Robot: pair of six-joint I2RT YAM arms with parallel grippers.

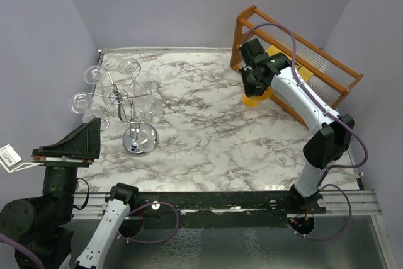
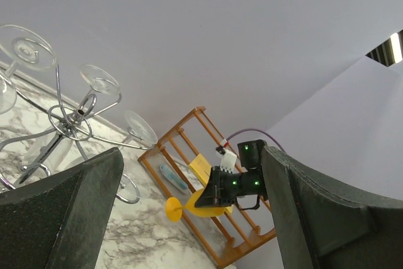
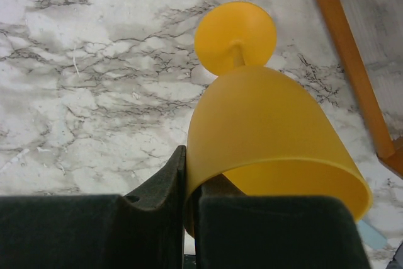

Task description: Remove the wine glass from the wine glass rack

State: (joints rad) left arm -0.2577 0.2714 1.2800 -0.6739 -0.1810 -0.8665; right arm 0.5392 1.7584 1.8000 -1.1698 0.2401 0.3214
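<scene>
Left gripper [image 1: 93,129], near-left corner of white marbled table [image 1: 208,137]: waiting, fingers wide apart, empty, likely awaiting approach. Silvery wire wine glass rack [image 1: 129,102], left edge: carrying clear stemmed wine glasses [image 1: 149,85] foot-up. Right gripper [image 3: 189,174], far-right corner: clamping yellow plastic goblet [image 3: 271,124] by its rim beside orange wooden slatted shelf [image 1: 340,74]. White tag [image 1: 9,155]: reading illegibly

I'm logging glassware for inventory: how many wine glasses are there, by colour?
Clear wine glasses, hanging on the wine glass rack: 4, as far as I can tell
Yellow wine glass, in the right gripper: 1
Total: 5
</scene>
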